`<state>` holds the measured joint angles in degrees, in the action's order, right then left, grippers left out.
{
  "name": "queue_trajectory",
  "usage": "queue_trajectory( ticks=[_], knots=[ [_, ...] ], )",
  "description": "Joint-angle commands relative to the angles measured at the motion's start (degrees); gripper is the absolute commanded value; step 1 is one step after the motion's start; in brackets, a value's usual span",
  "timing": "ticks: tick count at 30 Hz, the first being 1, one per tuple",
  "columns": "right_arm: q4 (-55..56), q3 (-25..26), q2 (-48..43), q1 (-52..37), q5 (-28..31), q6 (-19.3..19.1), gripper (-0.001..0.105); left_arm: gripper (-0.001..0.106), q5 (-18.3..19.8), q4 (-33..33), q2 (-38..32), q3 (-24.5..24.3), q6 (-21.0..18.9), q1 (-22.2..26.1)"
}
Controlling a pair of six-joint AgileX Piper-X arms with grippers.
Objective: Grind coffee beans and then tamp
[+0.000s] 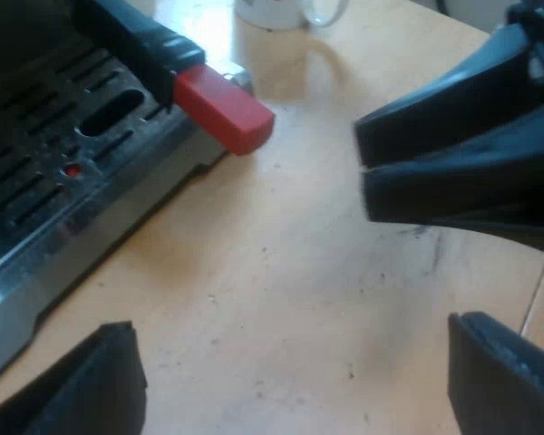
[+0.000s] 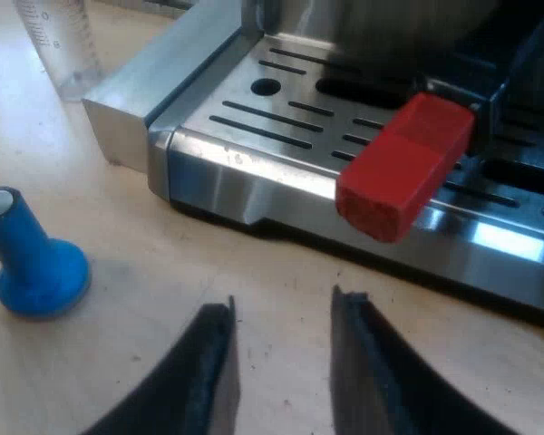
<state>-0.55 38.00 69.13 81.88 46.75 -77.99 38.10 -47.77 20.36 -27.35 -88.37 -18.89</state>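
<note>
Your right gripper (image 2: 281, 362) hangs empty, its black fingers only narrowly parted, close before the red end of the holder's dark handle (image 2: 403, 168), which juts out over the espresso machine's slotted steel drip tray (image 2: 254, 118). Your left gripper (image 1: 290, 390) is spread wide, also empty. You'll find the blue plastic tamper (image 2: 32, 258) upright on the pale wooden table (image 2: 118, 208), apart from both.

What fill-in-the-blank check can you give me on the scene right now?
The handle over the espresso machine's drip tray ends in ____. The tamper standing on the table is coloured ____. The right end effector, fingers apart, holds ____.
Missing words: red; blue; nothing.
</note>
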Motion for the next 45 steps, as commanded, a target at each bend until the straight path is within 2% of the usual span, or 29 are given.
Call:
queue_trajectory(
  ticks=[1, 5, 11, 15, 21, 38, 45],
  knots=[
    [-3.4, 0.2, 2.4, 0.1, 1.2, -0.2, 0.017, 0.072, 1.0, 0.1, -0.3, -0.1, 0.4, -0.3],
    [-5.6, 0.2, 4.5, 0.1, 2.3, -0.2, 0.016, 0.072, 1.0, 0.1, -1.0, -0.1, 0.4, -0.3],
    [-12.8, 0.2, 9.5, 0.1, 7.9, -0.2, 0.015, 0.072, 0.7, -0.4, -1.5, -0.1, 0.4, -0.3],
    [-14.7, 0.5, 11.2, 0.1, 8.8, -0.2, 0.000, 0.072, 0.7, -0.4, -1.5, 0.1, 0.4, -0.3],
    [-14.7, 1.5, 12.6, -0.6, 11.9, -0.2, 0.000, 0.072, 0.7, -0.3, -1.5, 0.7, 0.4, -0.3],
    [-15.1, 2.2, 13.2, -6.4, 13.6, -0.3, 0.000, 0.072, 0.7, -0.3, -1.5, 0.7, 0.4, -0.3],
    [-15.1, 2.2, 13.2, -6.3, 21.2, -0.6, 0.000, 0.072, 0.7, -0.3, -1.5, 0.7, 0.4, -0.3]
  ],
)
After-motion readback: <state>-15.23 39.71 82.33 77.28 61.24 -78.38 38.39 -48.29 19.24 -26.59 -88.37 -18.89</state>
